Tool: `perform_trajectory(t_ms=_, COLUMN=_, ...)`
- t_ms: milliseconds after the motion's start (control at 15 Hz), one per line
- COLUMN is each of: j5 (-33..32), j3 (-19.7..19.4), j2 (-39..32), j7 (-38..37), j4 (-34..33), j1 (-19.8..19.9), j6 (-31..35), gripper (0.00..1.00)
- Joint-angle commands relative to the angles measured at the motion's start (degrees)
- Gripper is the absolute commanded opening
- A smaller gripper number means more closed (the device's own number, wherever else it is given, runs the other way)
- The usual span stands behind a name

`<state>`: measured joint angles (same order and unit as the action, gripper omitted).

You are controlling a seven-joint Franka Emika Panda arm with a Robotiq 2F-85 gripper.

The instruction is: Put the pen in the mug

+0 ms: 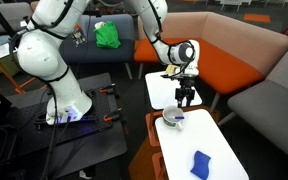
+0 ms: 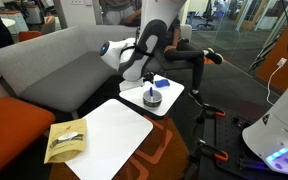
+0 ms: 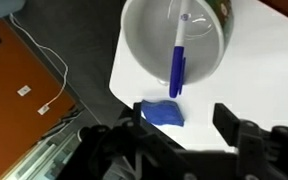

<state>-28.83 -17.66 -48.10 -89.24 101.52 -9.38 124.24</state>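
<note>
White table [image 3: 259,80]: pen [image 3: 176,62] leans inside mug [image 3: 144,48]. Gripper [image 3: 181,128] jaws released, empty. Lift straight up w/o clipping rim.

Open mug [image 3: 142,48], pen [image 3: 176,66] inside; blue cloth [image 3: 164,113] just beside

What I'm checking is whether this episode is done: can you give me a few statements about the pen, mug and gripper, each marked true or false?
1. The pen is inside the mug. True.
2. The gripper is shut on the pen. False: its jaws stand open and empty above the mug.
3. A blue cloth lies on the white table beside the mug. True.
4. The mug lies tipped on its side. False: it stands upright.
</note>
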Motion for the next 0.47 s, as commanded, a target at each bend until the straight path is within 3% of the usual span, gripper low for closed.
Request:
perform_trajectory(t_ms=0, j5=1.67, j3=2.05, j2=6.92, j7=3.4, j4=5.25, j1=1.19, j6=1.43, gripper=1.0)
perform_trajectory(t_ms=400, j5=2.12, j3=5.01, j2=14.27, j7=14.89, j4=10.63, j1=1.97, j6=-0.83, gripper=1.0)
